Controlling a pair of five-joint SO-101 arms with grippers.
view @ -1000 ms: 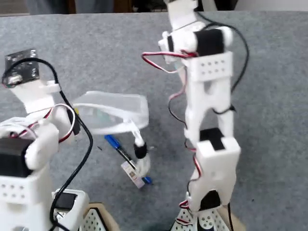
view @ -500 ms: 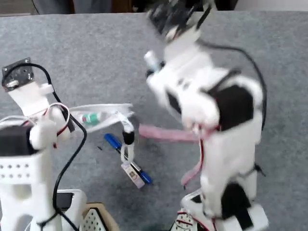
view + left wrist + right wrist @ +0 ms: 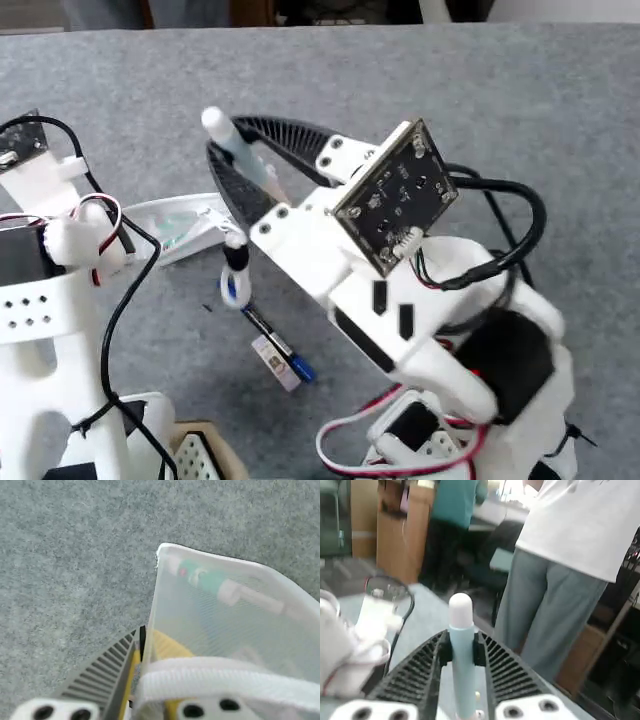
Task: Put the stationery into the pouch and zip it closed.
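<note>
Nearest, a blue pen (image 3: 268,338) lies on the grey felt tabletop (image 3: 520,120) — light, stiff, slick plastic, best pinched mid-barrel. Just beyond is the pouch (image 3: 225,625), limp clear mesh with 1 green marker (image 3: 205,580) inside; the left pincer (image 3: 142,652) is clamped on its woven rim. Farther off, the right pincer (image 3: 462,645) grips a pale white-capped pen (image 3: 461,625) — raised off the tabletop.

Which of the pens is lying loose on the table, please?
The dark blue pen on the table. The pale blue, white-capped pen is in the right gripper; the green-and-white one is inside the pouch.
</note>
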